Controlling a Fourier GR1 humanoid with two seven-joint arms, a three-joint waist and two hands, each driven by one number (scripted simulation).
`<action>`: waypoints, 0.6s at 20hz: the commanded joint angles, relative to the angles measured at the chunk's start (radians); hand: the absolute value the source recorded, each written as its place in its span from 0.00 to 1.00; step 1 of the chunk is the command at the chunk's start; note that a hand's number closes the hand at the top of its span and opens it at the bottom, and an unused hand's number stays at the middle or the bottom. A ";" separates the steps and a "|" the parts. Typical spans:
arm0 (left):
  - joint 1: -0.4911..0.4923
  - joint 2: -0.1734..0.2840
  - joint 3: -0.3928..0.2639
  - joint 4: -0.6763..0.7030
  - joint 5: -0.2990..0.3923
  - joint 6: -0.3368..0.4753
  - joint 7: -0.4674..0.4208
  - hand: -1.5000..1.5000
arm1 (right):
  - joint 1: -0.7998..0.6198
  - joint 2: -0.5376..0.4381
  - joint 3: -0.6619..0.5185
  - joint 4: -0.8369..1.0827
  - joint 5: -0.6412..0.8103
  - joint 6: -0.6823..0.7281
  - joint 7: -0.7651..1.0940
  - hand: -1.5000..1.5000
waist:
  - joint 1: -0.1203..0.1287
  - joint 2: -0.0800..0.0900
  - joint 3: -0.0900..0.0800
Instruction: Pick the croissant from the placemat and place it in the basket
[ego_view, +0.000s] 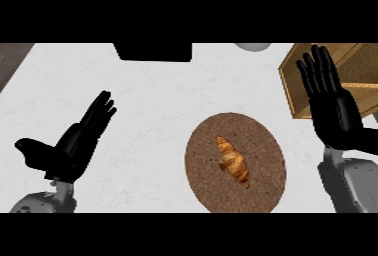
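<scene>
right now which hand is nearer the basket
Right. The right hand is open, fingers up, overlapping the wooden basket at the view's upper right. The left hand is open far across the counter, left of the placemat.

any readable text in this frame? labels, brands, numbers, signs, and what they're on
None: no words, numbers, labels or signs show in the head view.
The croissant, the round brown placemat and the wooden basket carry no markings.
The dark object and the pale round one at the counter's far edge are blank.
The left hand and right hand, both open, bear no lettering.
</scene>
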 joint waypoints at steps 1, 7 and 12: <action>-0.009 0.001 -0.001 0.008 -0.052 0.006 -0.059 0.50 | -0.061 0.018 0.092 -0.022 0.011 0.053 0.061 1.00 | 0.003 0.019 0.035; -0.064 0.120 0.057 -0.002 -0.136 0.016 -0.071 0.50 | 0.034 0.260 0.050 -0.005 -0.223 -0.038 -0.027 1.00 | -0.033 0.033 0.084; -0.125 0.145 0.058 0.105 -0.226 0.016 -0.134 0.50 | 0.030 0.268 0.757 -0.036 -0.056 -0.001 0.108 0.00 | 0.001 0.018 0.034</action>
